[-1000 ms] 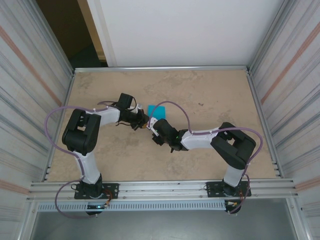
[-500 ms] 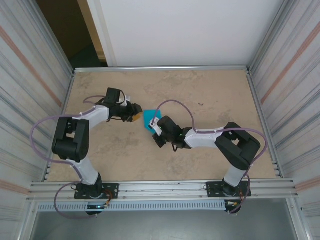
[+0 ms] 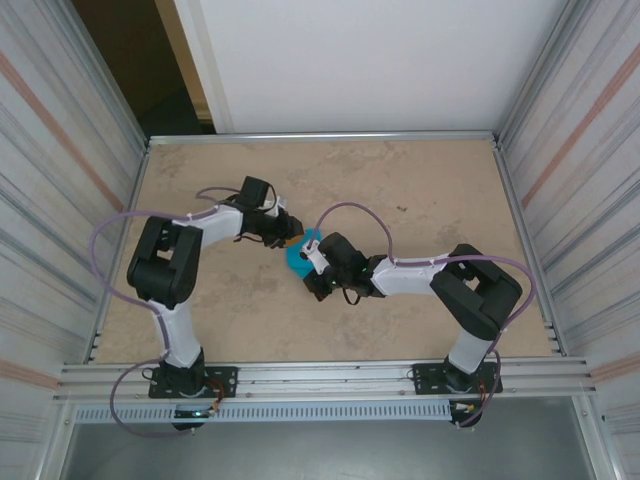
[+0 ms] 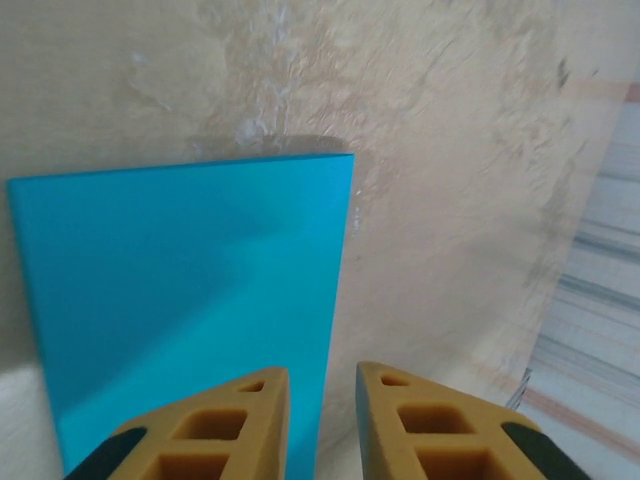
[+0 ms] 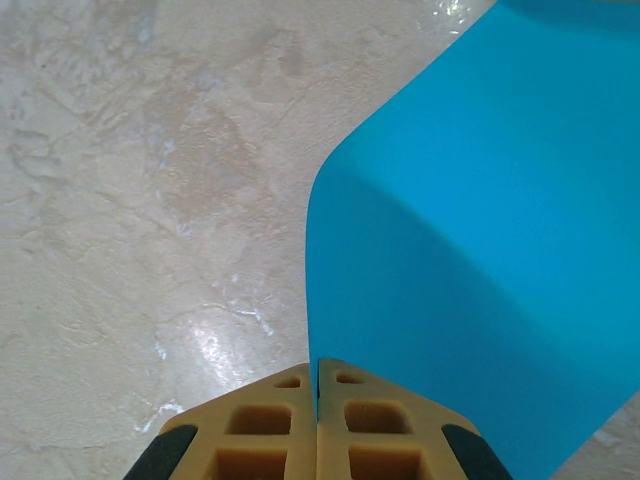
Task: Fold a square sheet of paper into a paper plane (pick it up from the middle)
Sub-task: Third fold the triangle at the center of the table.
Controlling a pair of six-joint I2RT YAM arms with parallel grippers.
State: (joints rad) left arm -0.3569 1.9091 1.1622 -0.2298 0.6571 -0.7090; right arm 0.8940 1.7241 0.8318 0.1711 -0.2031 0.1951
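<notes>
Lab test cell: corrugated metal walls, aluminium rail, beige tabletop.

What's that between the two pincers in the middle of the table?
The square sheet of paper, teal-blue, sits between the left pincer and the right pincer. The top view shows this.

Left arm: elbow bent, forearm reaching inward. Left claw: fingers narrowly parted. Right arm: folded, forearm reaching toward the left arm. Right claw: fingers pressed together, pinching the square sheet of paper at its edge.
</notes>
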